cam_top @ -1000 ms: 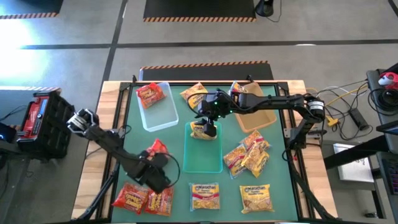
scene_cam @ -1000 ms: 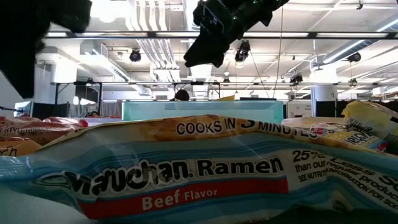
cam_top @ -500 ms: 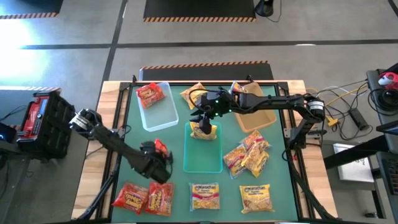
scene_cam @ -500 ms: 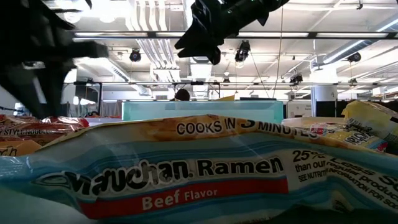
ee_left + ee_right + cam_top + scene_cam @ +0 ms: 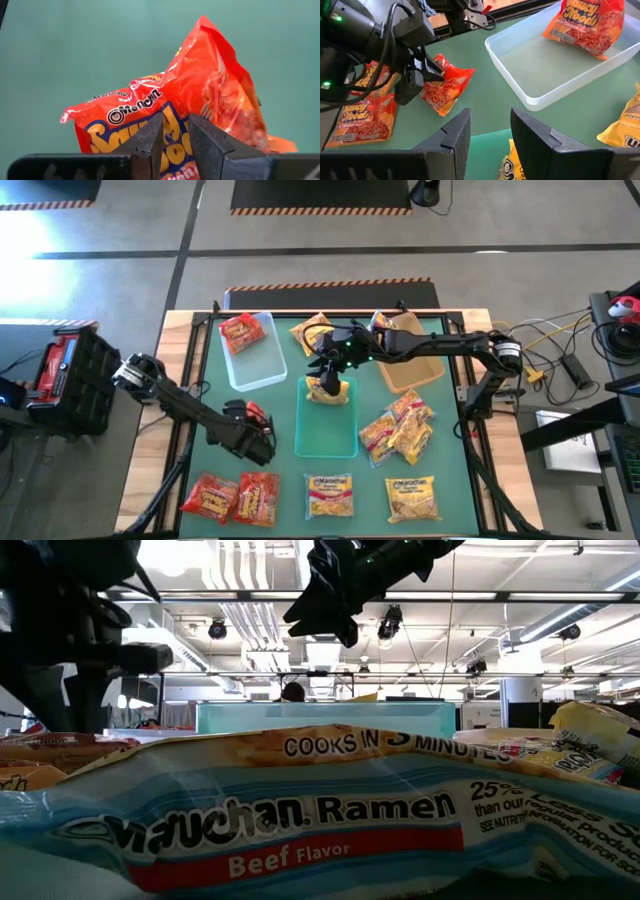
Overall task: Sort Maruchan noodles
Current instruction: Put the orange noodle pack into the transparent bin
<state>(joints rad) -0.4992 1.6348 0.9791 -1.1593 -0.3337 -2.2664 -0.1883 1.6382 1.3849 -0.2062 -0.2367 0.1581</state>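
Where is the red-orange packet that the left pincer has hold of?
In the high view the red-orange packet is on the table's left half, gripped in the left pincer, just left of the teal bin.

Grey concrete floor (image 5: 330, 265) with black-and-yellow striped hazard tape (image 5: 325, 282) beyond the table's far edge. Red-and-black toolbox (image 5: 62, 375) off the left edge. High ceiling, white ducts (image 5: 245, 615), bright strip lights (image 5: 545, 615).

Left gripper (image 5: 258, 420) is clamped low over the mat; right gripper (image 5: 328, 366) hangs parted mid-table
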